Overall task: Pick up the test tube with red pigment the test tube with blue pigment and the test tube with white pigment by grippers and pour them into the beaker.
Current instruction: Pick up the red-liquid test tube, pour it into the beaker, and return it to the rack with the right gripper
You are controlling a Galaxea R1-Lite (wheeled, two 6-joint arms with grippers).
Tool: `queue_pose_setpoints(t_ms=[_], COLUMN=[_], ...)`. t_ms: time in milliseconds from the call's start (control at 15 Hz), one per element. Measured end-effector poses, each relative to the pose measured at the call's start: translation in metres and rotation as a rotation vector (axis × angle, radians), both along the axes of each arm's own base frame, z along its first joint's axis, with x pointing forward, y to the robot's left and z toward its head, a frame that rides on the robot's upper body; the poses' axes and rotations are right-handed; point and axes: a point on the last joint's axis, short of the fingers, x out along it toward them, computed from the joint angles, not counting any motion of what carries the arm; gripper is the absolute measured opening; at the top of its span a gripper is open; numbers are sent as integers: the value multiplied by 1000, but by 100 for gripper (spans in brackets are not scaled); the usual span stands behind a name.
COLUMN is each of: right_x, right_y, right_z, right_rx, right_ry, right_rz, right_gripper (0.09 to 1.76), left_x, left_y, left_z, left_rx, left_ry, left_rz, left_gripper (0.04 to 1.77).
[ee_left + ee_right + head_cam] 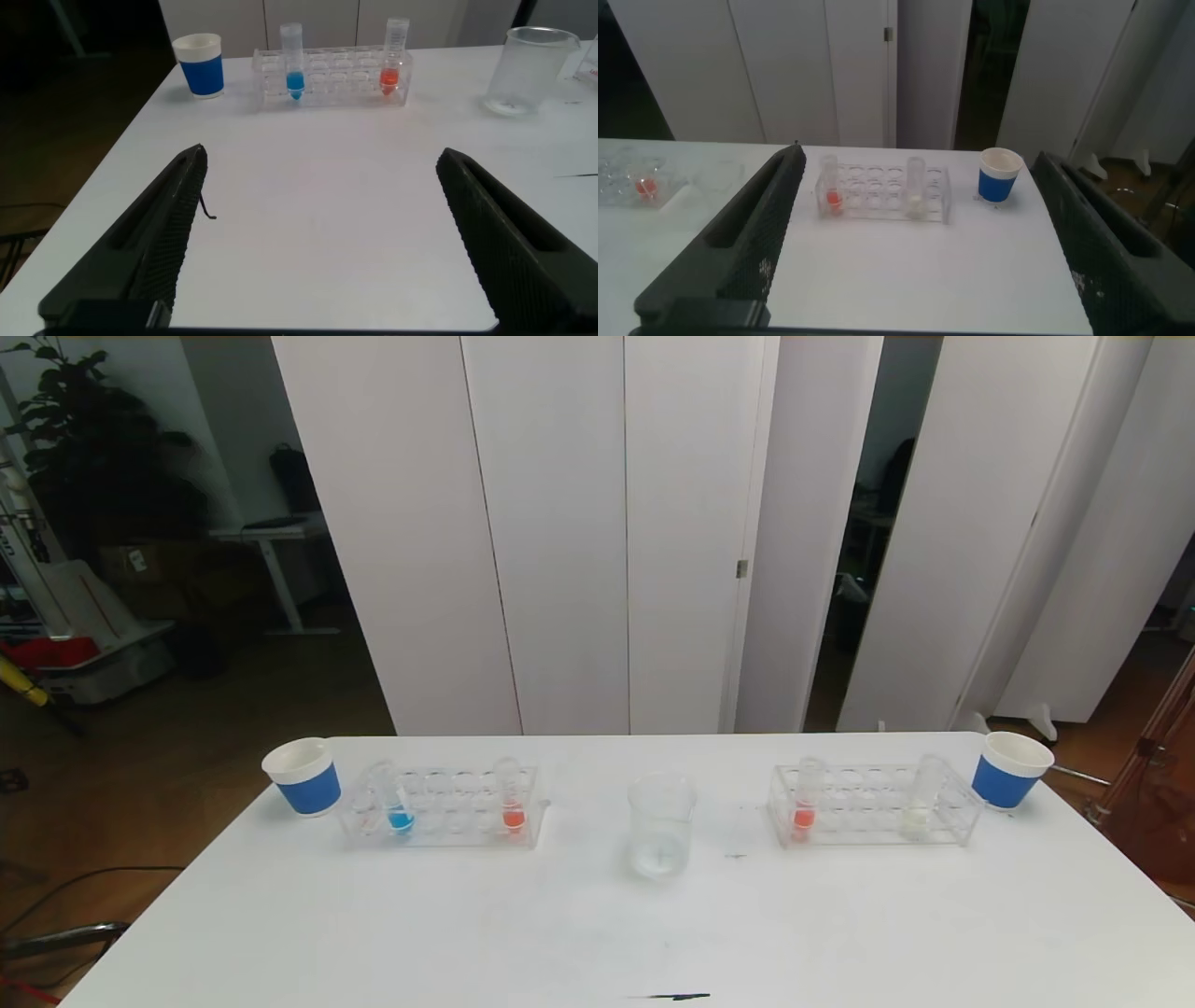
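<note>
Nearest you, both grippers sit low over the table's (597, 933) near edge, out of the head view. Your left gripper (318, 243) has its jaws spread wide, holding nothing; bare tabletop lies between the fingers (154, 243). Your right gripper (915, 243) is just as wide and empty.

Ahead of the left gripper, well apart from it, stands the left rack (443, 807). The blue tube (400, 805) is upright in it toward the rack's left end, and a red tube (511, 798) is upright near its right end. A blue cup (303, 776) sits just beside that rack on its left.

The beaker (662, 826) stands upright mid-table between the two racks, touching neither. From the left wrist it shows off to the side of the rack, beyond the right-hand finger.

Ahead of the right gripper, also well apart, is the right rack (876, 805). Another red tube (805, 803) stands at its left end, the white tube (920, 800) toward its right end, both upright. A second cup (1009, 769) sits just beside that rack's right end.

No tube is touched by either gripper. A dark mark (677, 997) lies on the table at the near edge.
</note>
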Motion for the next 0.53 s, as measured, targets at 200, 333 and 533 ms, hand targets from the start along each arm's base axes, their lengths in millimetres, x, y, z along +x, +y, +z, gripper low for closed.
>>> queue_pose_setpoints(t_ms=[200, 333, 533], right_x=[48, 88, 147], right_y=[0, 0, 4], right_z=[30, 40, 34], right_rx=[24, 41, 50], right_ry=[35, 55, 99], right_rz=[-2, -3, -33], right_gripper=[174, 174, 174], left_x=[0, 0, 0], left_y=[0, 0, 0], left_z=[0, 0, 0], left_rx=[0, 0, 0], left_ry=[0, 0, 0], left_rz=[0, 0, 0], left_gripper=[175, 175, 175])
